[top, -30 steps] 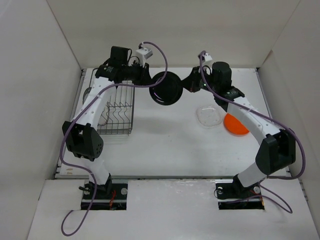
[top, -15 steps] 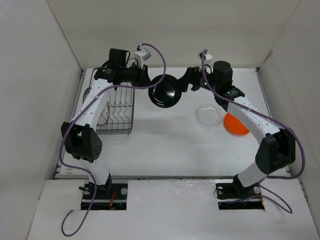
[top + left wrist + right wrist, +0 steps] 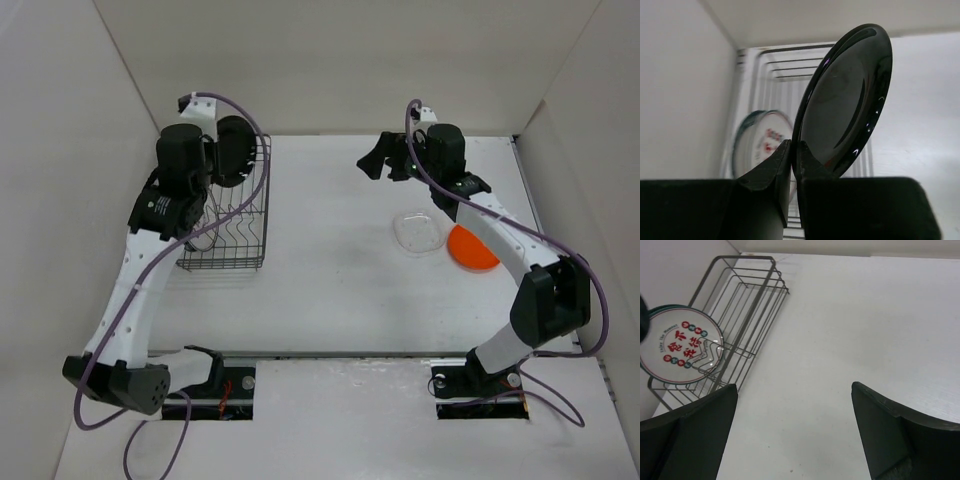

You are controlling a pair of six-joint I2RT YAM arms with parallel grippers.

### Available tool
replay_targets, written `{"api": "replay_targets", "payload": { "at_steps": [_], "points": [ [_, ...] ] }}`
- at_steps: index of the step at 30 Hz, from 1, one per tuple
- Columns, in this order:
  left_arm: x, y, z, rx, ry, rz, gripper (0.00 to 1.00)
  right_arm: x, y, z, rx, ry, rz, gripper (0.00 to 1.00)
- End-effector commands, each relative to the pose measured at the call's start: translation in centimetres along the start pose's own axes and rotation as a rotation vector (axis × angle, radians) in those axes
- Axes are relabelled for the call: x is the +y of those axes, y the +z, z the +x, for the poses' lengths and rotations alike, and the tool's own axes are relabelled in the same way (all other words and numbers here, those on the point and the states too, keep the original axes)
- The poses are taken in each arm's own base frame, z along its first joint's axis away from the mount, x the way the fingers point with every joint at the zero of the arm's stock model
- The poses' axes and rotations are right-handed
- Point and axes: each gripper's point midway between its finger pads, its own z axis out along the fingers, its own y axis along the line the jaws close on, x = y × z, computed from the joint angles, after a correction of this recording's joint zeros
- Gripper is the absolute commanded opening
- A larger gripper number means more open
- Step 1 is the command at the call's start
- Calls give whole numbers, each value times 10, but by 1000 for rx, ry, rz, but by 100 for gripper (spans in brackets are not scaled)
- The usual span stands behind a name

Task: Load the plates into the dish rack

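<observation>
Dish rack (image 3: pixel 222 266): dark wire basket, zigzag dividers, at table's (image 3: pixel 330 290) left side.
White plate (image 3: pixel 682 346), red markings: upright in rack, leaning in dividers.
Black plate (image 3: pixel 845 100): glossy, on edge, rim pinched by left gripper (image 3: pixel 795 150), above rack's far end.
Clear plate (image 3: pixel 419 232): flat on table, right side.
Orange plate (image 3: pixel 472 249): flat, just beside clear plate, partly hidden.
</observation>
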Motion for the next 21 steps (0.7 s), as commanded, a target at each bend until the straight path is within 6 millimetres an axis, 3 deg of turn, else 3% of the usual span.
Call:
{"api": "replay_targets", "payload": {
  "at_steps": [1, 3, 7, 14, 21],
  "points": [
    [67, -14, 6, -9, -14, -388, 0, -15, 2, 10, 23, 11, 80, 100],
    [83, -19, 23, 38, 8, -503, 0, -20, 4, 15, 37, 16, 96, 100],
    [91, -7, 46, 105, 55, -577, 0, -21, 3, 17, 45, 19, 99, 100],
    [81, 23, 73, 196, 85, -570, 0, -23, 3, 23, 62, 14, 106, 100],
    [74, 34, 92, 248, 84, -552, 0, -31, -5, 23, 63, 13, 124, 100]
  ]
}}
